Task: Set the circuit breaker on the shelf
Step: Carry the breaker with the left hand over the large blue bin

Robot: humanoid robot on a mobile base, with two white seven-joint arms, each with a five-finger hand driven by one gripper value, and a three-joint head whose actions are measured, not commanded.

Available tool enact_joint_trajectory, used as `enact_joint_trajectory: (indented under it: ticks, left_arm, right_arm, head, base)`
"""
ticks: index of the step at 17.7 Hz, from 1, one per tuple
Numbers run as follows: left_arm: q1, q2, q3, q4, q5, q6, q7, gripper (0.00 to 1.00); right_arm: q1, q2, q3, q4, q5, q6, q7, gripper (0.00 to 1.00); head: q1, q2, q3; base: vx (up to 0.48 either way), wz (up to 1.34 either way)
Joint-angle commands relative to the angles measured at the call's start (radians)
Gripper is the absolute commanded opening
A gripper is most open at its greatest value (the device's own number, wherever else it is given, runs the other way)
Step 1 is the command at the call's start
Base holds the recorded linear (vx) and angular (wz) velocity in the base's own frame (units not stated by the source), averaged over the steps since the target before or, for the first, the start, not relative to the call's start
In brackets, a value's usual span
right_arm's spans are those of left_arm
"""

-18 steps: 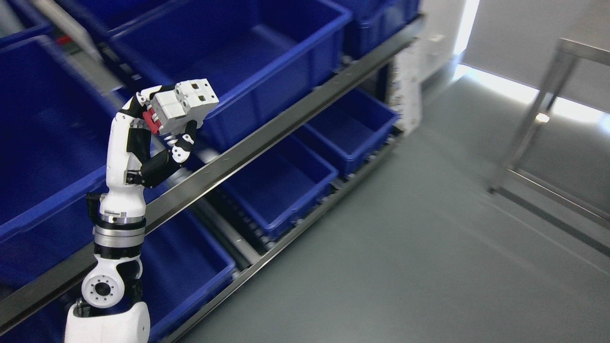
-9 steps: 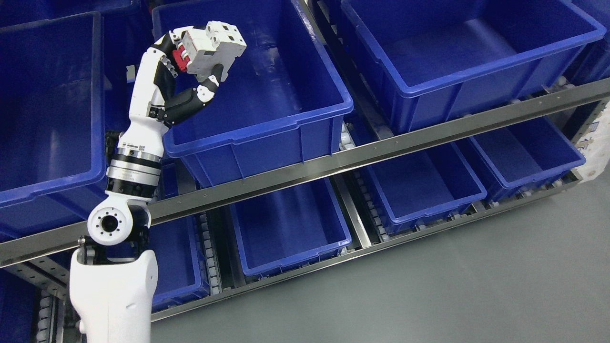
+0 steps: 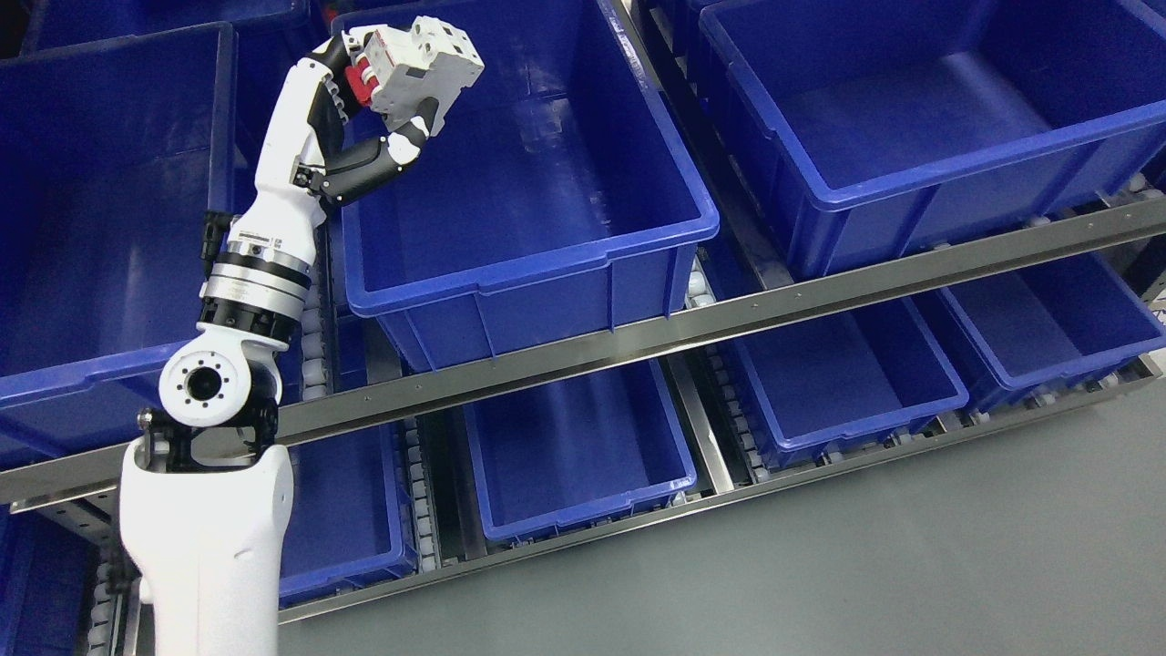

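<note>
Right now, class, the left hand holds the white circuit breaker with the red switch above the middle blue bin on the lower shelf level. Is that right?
Not quite. The head view shows the left hand holding the circuit breaker above the middle blue bin on the upper shelf level, not the lower one. The rest stands.

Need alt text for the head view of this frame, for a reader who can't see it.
The robot's left hand holds a white circuit breaker with a red switch above the open middle blue bin on the upper shelf level. More blue bins sit beside and below it on a metal rack; none visibly holds anything.
</note>
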Motion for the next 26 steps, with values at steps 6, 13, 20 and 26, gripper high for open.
enact_joint_trajectory:
  ticks: [6, 13, 20, 26]
  left_arm:
    - [-0.233, 0.342, -0.014, 0.277, -0.168, 0.131, -0.299, 0.18]
    - [-0.543, 0.27, -0.378, 0.751, -0.271, 0.087, -0.356, 0.21]
    - [-0.586, 0.11, -0.313, 1.155, -0.525, -0.097, -0.347, 0.2]
    - [-0.585, 0.083, -0.201, 1.169, -0.525, -0.1, -0.259, 0.26]
  right_arm:
    - [0.017, -0.017, 0.0, -0.001, -0.001, -0.031, 0.0, 1.0]
    - [0.017, -0.017, 0.0, 0.0, -0.001, -0.031, 0.0, 1.0]
    - [0.017, -0.017, 0.0, 0.0, 0.001, -0.031, 0.0, 1.0]
    - [0.017, -0.017, 0.0, 0.0, 0.001, -0.031, 0.0, 1.0]
  head:
    - [0.0, 0.0, 0.0]
    - [0.0, 0.0, 0.0]
    - [0.0, 0.0, 0.0]
    - [0.0, 0.0, 0.0]
  base:
    - [0.056, 0.0]
    - [0.099, -0.09]
    - [0.063, -0.08]
    - [0.016, -0.02]
